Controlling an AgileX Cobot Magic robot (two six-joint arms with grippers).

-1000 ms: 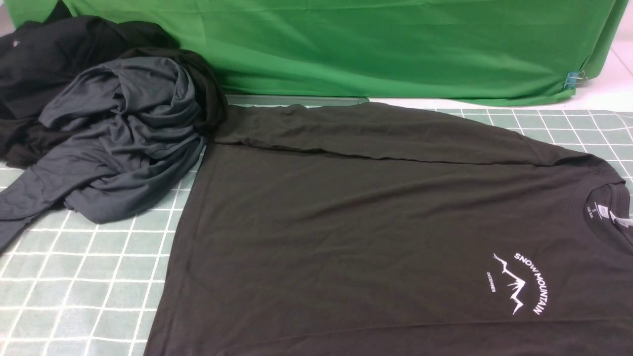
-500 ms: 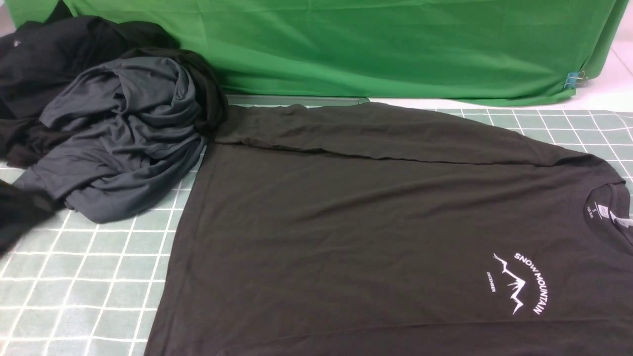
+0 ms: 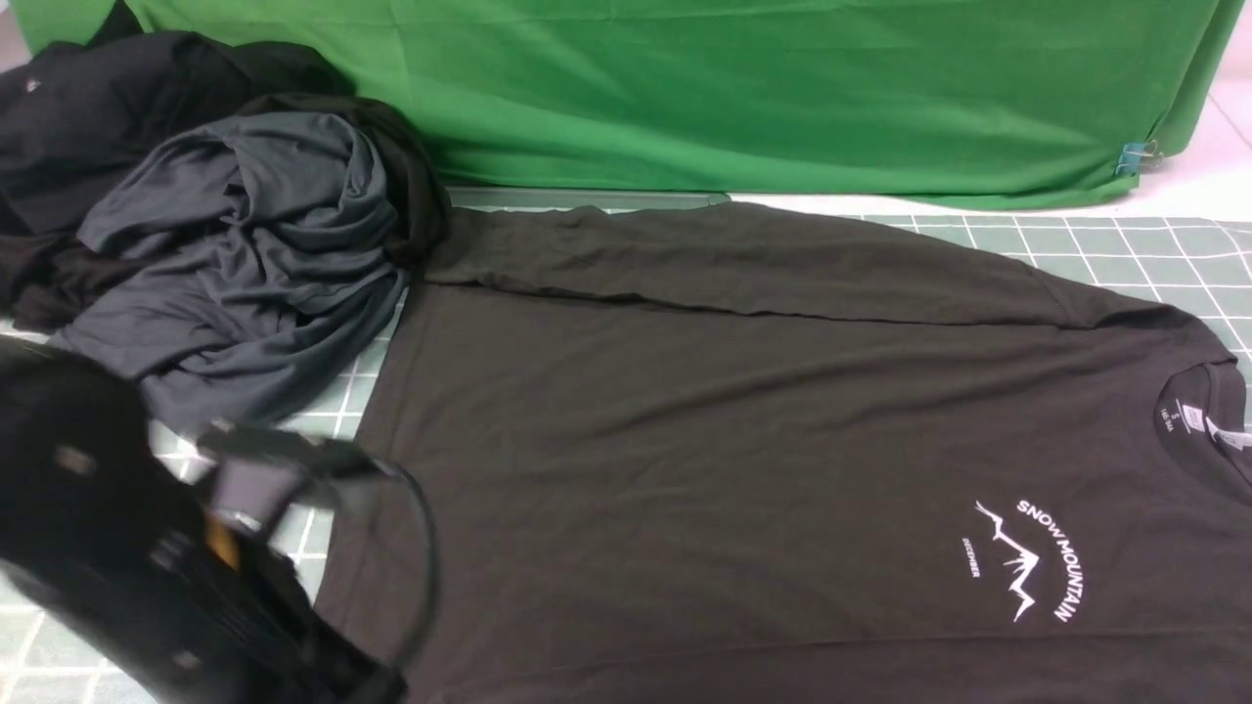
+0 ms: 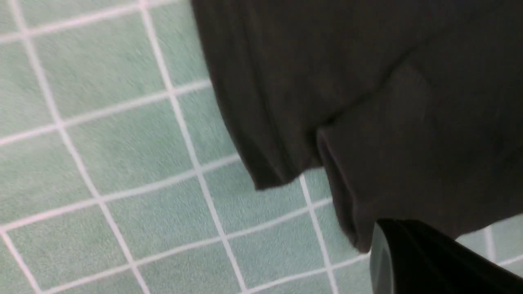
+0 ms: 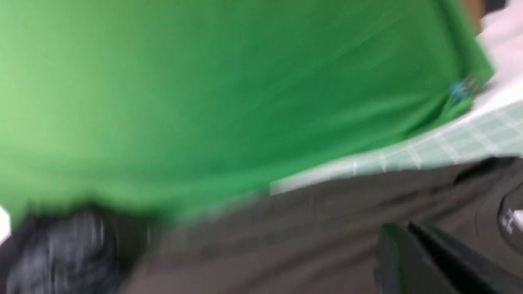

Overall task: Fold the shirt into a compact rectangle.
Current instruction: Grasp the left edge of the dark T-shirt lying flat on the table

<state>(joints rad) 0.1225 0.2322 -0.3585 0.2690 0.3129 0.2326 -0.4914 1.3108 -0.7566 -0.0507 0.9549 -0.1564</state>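
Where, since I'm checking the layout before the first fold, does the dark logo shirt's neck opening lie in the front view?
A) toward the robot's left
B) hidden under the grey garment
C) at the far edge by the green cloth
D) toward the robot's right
D: the white neck label sits at the right end of the shirt, with the white logo nearer the camera beside it.

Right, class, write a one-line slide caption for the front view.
Left arm at hem of dark brownish-black logo T-shirt spread on green checked tablecloth.
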